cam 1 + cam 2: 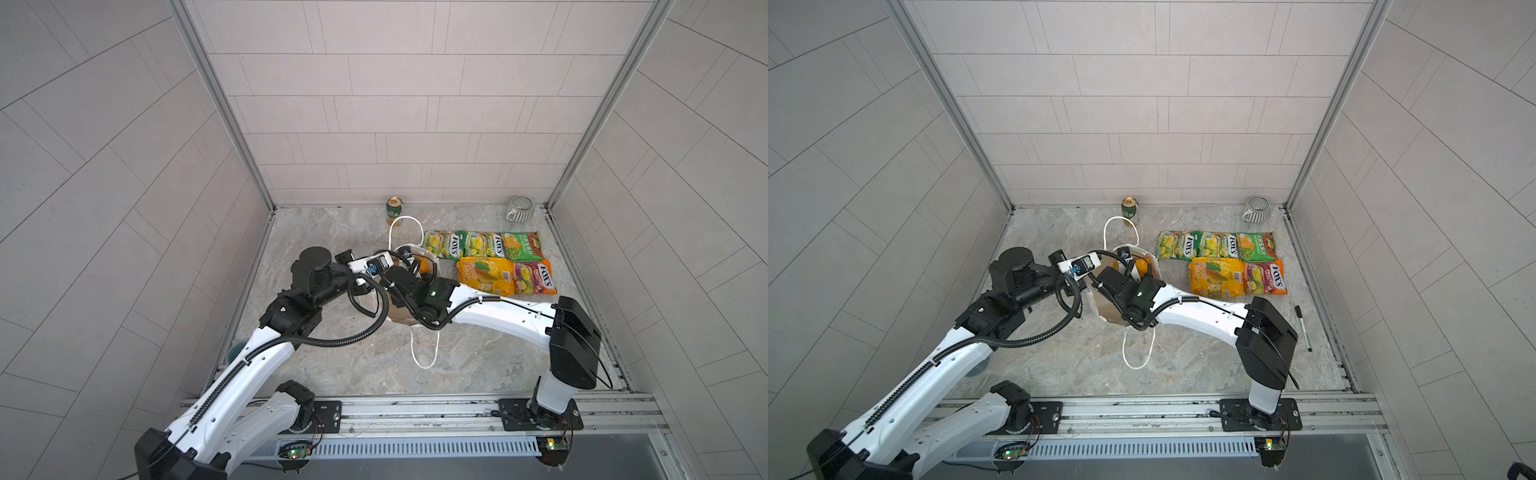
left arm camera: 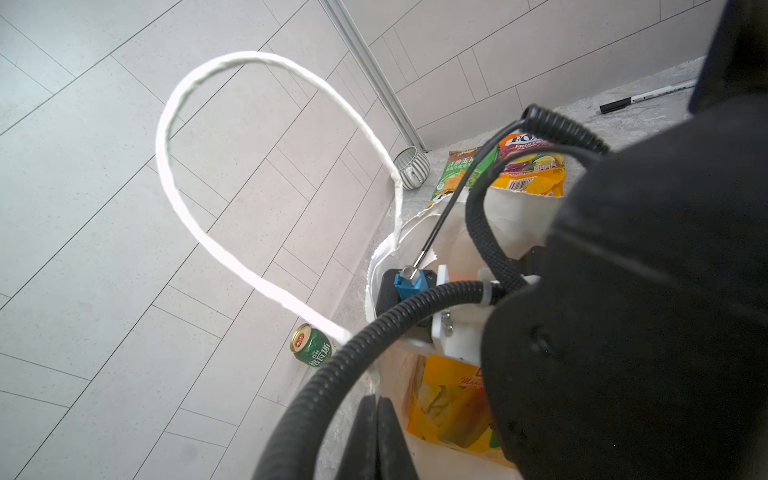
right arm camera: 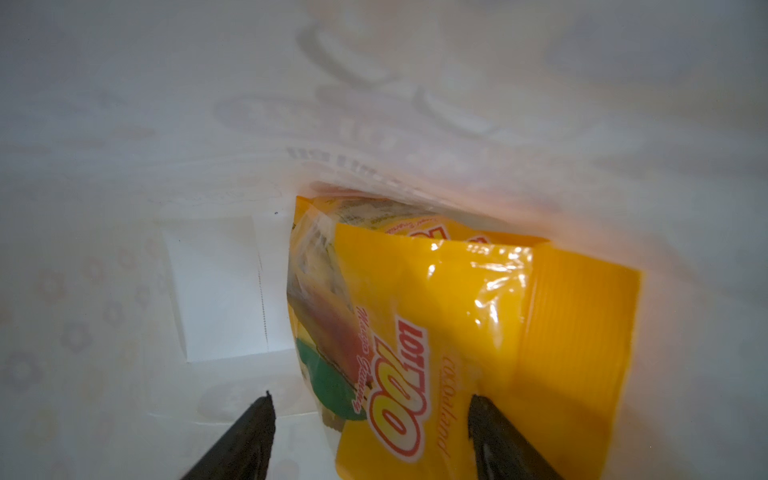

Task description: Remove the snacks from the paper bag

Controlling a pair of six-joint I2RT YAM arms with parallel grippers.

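**Removing the snacks from the bag, final packets.** Nearest, one white cord handle point(image 1: 424, 353) of the paper bag point(image 1: 397, 318) lies slack on the tabletop point(image 1: 332, 374). The bag stands open-mouthed in mid-tabletop, with both arms meeting over it. The left pincer point(image 2: 378, 415) is pressed together at the rim; whether paper is caught between its jaws cannot be told. The right pincer point(image 3: 370, 397) is down inside the bag, its jaws apart on either side of a yellow packet point(image 3: 478, 311) that leans on the inner wall.

Beyond the bag, five packets lie out on the tabletop:
- a yellow-orange packet point(image 1: 484, 275)
- an orange-red packet point(image 1: 534, 277)
- behind these, a row of three green packets point(image 1: 482, 244)

A can point(image 1: 395, 206) and a mug point(image 1: 519, 208) stand by the far wall.

The step in hand appears to be retrieving one of the packets left inside. The next move calls for closing on the glossy film, then lifting straight up clear of the rim with the bag held steady.
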